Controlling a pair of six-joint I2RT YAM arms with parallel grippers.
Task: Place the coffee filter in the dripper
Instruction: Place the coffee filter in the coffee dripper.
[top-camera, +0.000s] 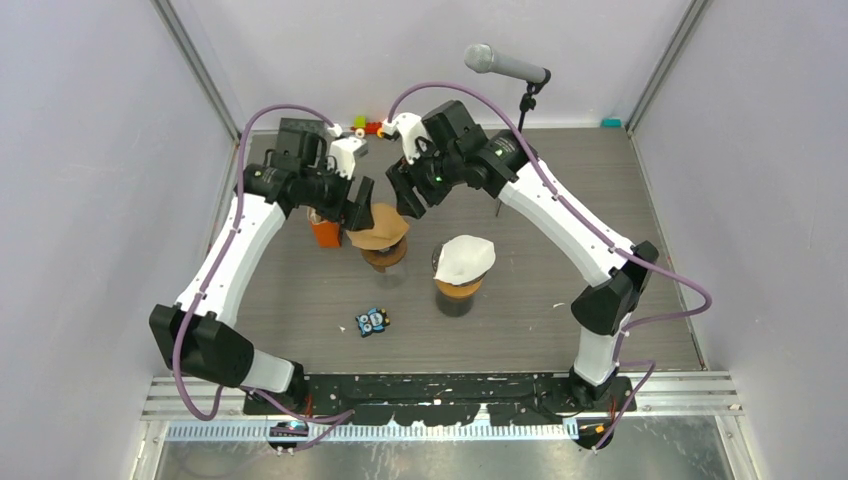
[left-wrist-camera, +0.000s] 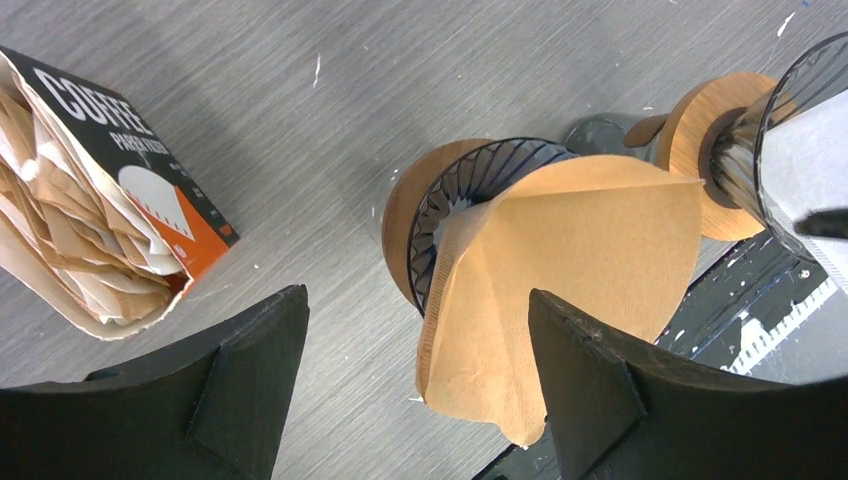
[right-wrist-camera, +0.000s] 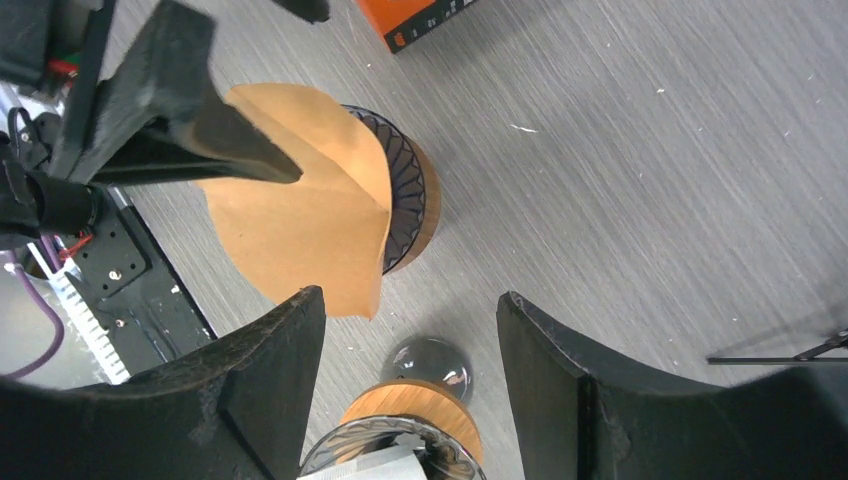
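One brown paper filter (left-wrist-camera: 590, 270), folded to a cone, is lodged in the mouth of the dripper (left-wrist-camera: 455, 190). It sits crooked, with most of the sheet standing out past the dark ribbed rim on one side. The dripper stands upright on the worktop (top-camera: 300, 290), with a wooden collar (left-wrist-camera: 398, 215) under its rim.

Left fingers (left-wrist-camera: 250, 380): spread wide, gripping nothing. The filter lies in the gap between them, closer to the right-hand finger of the wrist view. That finger's edge overlaps the paper's lower corner, and contact there cannot be told. The dripper stands in the same gap, beyond the tips.

Right fingers (right-wrist-camera: 570, 380): spread wide, holding nothing. Filter and dripper lie outside this gap, beyond the tip of the left-hand finger in the wrist view. From above, the two pairs flank the filter, one at each side.

One second dripper (top-camera: 457, 295), carrying a white filter (top-camera: 463, 256), stands just beside the first. It is past the right-hand finger of the left pair and low in the gap of the right pair.

One box (left-wrist-camera: 150, 195), orange and black, lettered COFFEE and stuffed with brown filters, lies outside the left-hand finger of the left pair, apart from the dripper.

One microphone (top-camera: 505, 65) on a stand rises beyond the right fingers, at the far side.

One small toy (top-camera: 372, 321) lies on the near worktop, well apart from both pairs.
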